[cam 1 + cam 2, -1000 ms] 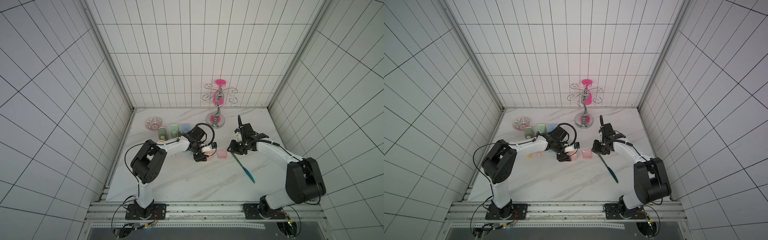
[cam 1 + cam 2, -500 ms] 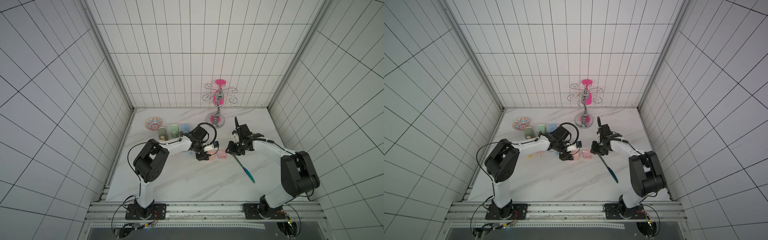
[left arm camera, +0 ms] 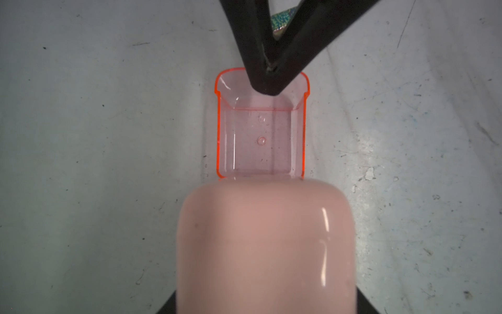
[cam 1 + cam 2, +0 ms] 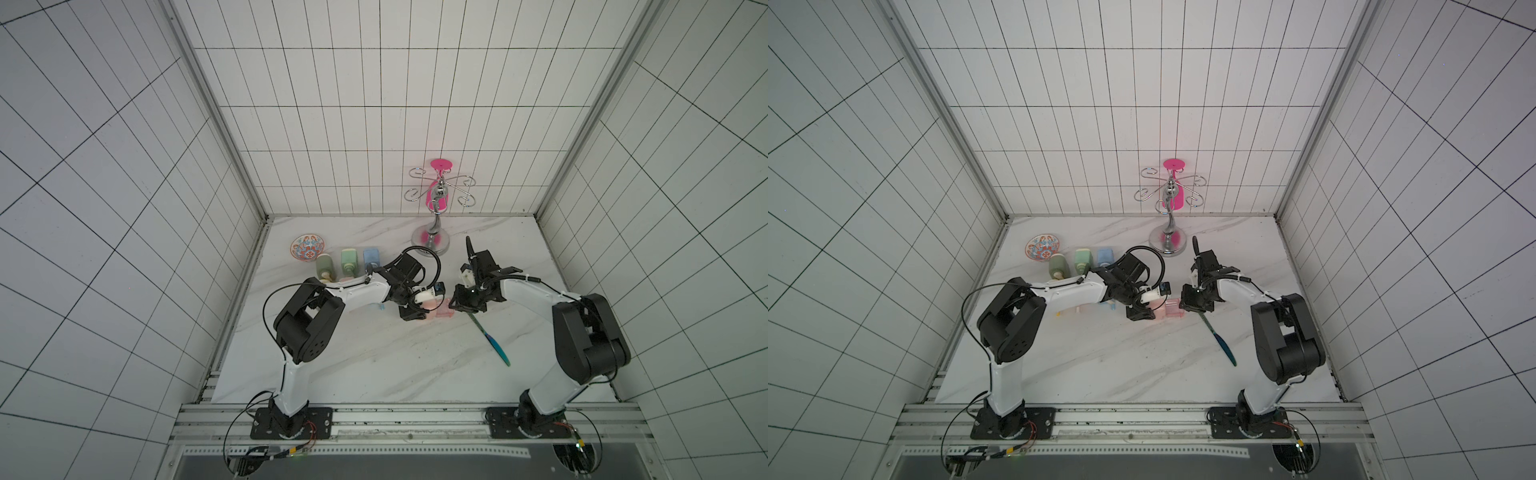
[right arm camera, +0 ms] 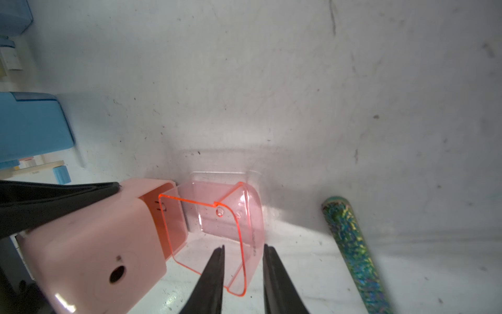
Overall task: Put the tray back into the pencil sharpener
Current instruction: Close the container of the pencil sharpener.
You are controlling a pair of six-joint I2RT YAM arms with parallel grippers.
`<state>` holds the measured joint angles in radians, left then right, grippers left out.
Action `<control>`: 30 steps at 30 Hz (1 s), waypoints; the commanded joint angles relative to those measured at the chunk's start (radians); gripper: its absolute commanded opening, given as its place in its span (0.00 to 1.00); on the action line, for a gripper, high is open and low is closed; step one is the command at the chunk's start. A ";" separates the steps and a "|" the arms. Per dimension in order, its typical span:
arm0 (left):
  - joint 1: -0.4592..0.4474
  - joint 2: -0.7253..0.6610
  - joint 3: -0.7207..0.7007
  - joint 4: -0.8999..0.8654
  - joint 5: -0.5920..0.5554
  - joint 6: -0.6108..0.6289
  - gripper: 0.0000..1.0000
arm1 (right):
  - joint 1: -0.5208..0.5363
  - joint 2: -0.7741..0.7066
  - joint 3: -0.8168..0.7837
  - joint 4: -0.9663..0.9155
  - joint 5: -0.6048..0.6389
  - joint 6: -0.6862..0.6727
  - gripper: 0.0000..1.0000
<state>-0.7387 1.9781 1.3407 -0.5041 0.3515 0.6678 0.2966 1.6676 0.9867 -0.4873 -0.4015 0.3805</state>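
Note:
In both top views the pink pencil sharpener (image 4: 430, 309) (image 4: 1158, 308) lies mid-table with my left gripper (image 4: 420, 308) (image 4: 1144, 309) shut on it. In the left wrist view the sharpener (image 3: 264, 244) fills the foreground. The clear pink tray (image 3: 260, 141) (image 5: 231, 217) lies on the table with its open end just inside the sharpener's (image 5: 95, 236) slot, and most of it sticks out. My right gripper (image 5: 244, 247) (image 4: 457, 305) is still open around the tray's far end wall, one finger inside and one outside.
A glittery green pencil (image 5: 353, 244) (image 4: 490, 338) lies beside the tray on the right arm's side. Behind the left arm stand green and blue sharpeners (image 4: 349, 259), a patterned bowl (image 4: 307, 248) and a chrome stand (image 4: 432, 245).
My right gripper has moved in onto the tray's end and its jaws have narrowed. The left jaws have tightened on the sharpener. Tray and sharpener now stand together.

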 commanded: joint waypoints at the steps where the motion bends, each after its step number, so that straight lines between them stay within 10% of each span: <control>1: -0.007 0.022 0.023 0.043 -0.011 -0.004 0.53 | 0.013 0.020 0.035 -0.007 -0.030 -0.020 0.27; 30: -0.047 0.065 0.064 -0.028 -0.113 0.054 0.52 | 0.026 0.049 0.047 0.040 -0.135 -0.008 0.22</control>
<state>-0.7780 2.0014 1.3888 -0.5175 0.2672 0.6926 0.3153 1.7100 1.0073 -0.4610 -0.4911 0.3725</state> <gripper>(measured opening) 0.589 0.222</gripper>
